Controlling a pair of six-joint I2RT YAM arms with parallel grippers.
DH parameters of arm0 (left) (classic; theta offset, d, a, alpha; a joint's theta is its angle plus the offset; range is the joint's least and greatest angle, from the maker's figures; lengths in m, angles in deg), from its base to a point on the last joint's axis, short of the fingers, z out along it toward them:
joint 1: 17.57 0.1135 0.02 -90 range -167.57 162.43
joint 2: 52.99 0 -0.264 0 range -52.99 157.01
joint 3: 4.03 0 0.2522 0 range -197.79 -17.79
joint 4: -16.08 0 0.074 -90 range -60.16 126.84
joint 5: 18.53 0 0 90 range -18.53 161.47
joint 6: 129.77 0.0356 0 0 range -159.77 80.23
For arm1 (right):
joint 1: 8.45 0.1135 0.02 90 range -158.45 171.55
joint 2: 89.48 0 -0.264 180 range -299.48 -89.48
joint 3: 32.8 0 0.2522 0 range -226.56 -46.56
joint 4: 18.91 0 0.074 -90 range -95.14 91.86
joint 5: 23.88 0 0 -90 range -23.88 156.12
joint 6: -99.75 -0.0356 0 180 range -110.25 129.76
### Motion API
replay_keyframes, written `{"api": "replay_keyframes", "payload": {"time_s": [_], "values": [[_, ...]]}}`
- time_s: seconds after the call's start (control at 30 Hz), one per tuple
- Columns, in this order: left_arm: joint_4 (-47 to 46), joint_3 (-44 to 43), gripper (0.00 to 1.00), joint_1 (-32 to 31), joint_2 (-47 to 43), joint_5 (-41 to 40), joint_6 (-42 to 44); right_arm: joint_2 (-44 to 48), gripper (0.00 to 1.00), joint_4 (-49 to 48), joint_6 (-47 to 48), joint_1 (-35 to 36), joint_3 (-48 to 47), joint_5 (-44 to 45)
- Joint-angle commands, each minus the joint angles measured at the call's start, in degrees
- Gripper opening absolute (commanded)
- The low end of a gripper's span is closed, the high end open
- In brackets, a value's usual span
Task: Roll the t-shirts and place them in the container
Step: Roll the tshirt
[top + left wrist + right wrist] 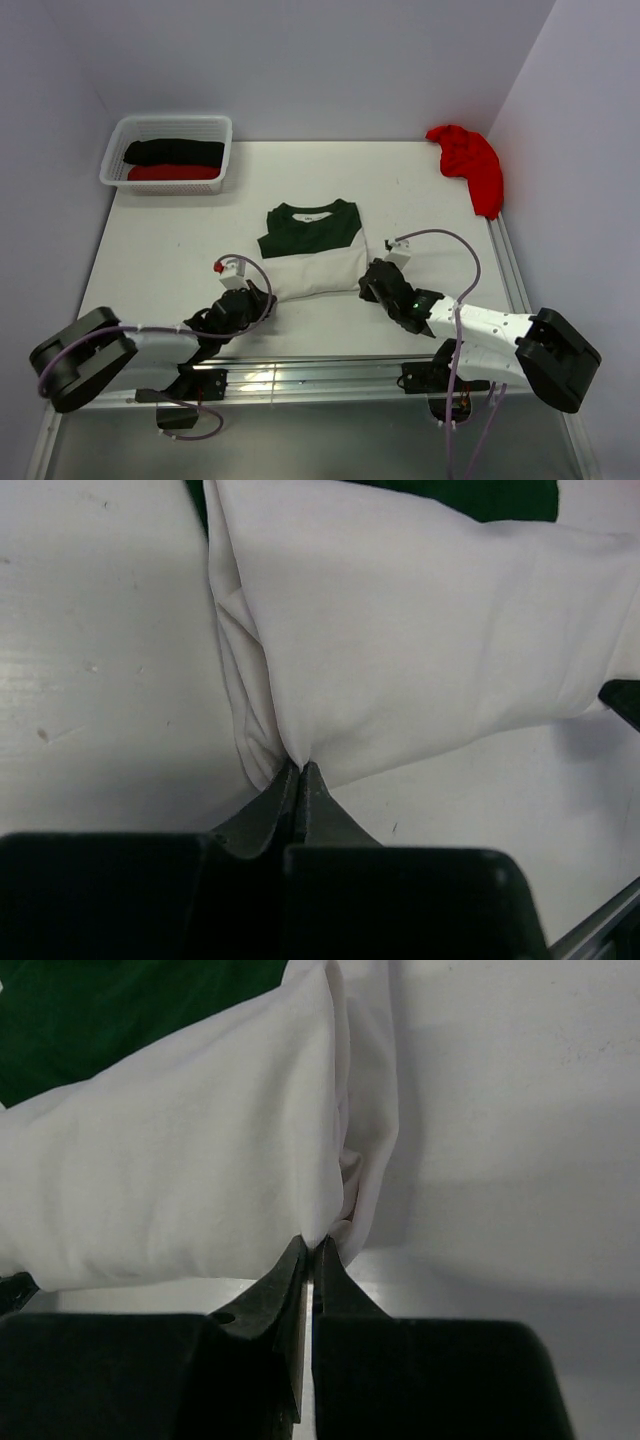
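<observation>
Top view: black cloth roll and red cloth roll sit in the white plastic mesh basket, far left. Two done. The folded cream tee with dark green shoulders lies mid-table. The crumpled plain red tee is far right, untouched.
Left wrist: your left gripper pinches the cream tee's near hem corner.
Right wrist: your right gripper pinches the opposite corner. No roll formed yet.

We recorded a robotics lab cell: bare walls enclosed a white table with cabled arms on its rail.
</observation>
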Motion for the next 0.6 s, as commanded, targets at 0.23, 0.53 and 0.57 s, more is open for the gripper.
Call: {"api": "replay_keyframes", "payload": {"time_s": [0.23, 0.53, 0.57], "values": [[36.68, -9.74, 0.0, -0.06, -13.67, 8.52, -4.88, 2.49, 0.0, 21.17, -0.87, -1.58, -6.94, -13.14], [45.58, -12.73, 0.0, 4.33, -20.53, 16.16, -3.04, 10.39, 0.0, 29.43, 2.38, -3.34, -7.73, -18.07], [46.29, -13.86, 0.0, 4.6, -20.62, 16.69, -2.69, 10.84, 0.0, 29.62, 3.34, -3.6, -7.91, -19.9]]}}
